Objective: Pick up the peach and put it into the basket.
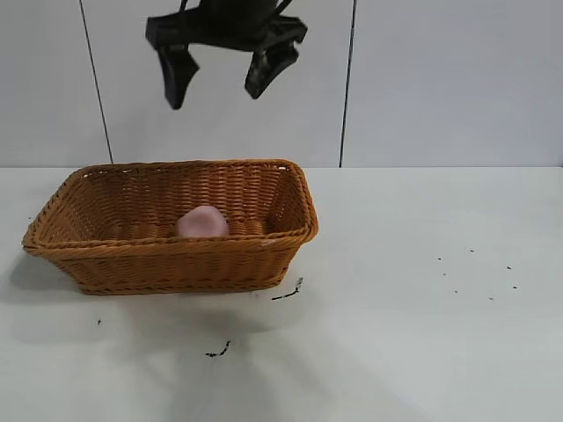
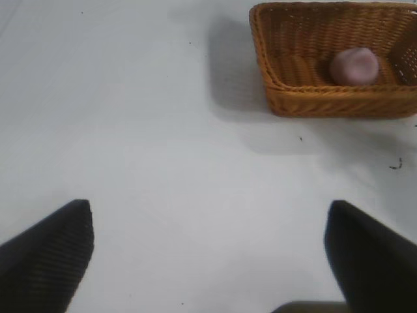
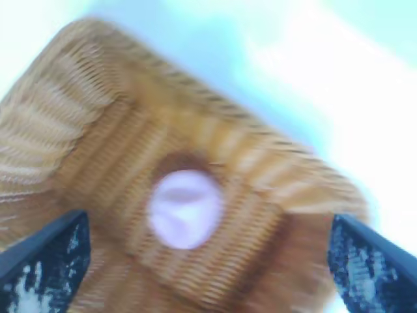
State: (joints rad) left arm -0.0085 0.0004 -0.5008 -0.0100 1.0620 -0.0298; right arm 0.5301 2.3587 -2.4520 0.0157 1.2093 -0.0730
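Right gripper (image 1: 220, 75) hangs high above the basket (image 1: 176, 264) in the exterior view, at 12 o'clock of the frame, fingers spread wide and holding nothing. You can see the peach (image 1: 202, 221) lying on the basket floor, roughly mid-basket, slightly toward the near wall. My read: the drop is done and you're in the retreat step. Next move only calls for lifting clear of the rim and parking the arm; no regrasp needed.

Left wrist view: left gripper (image 2: 208, 261) sits over bare table (image 2: 143, 130), well apart from the basket (image 2: 287, 91), which lies at about 1 o'clock. Its two fingers stand far apart with nothing between them. Leave this arm idle. The peach (image 2: 354, 66) shows inside the basket, toward the wall nearest this camera.

Right wrist view: you're looking almost straight down into the basket (image 3: 98, 130). The peach (image 3: 186, 208) lies on the woven bottom at frame centre, between the two open fingertips (image 3: 45, 261) but well below them, not touching.

Orientation: the peach reads nearly round in all three views, so I can't give you a clear long axis. The tip isn't resolvable either; a faint crease in the right wrist view runs about 10-to-4 o'clock, but don't rely on it.
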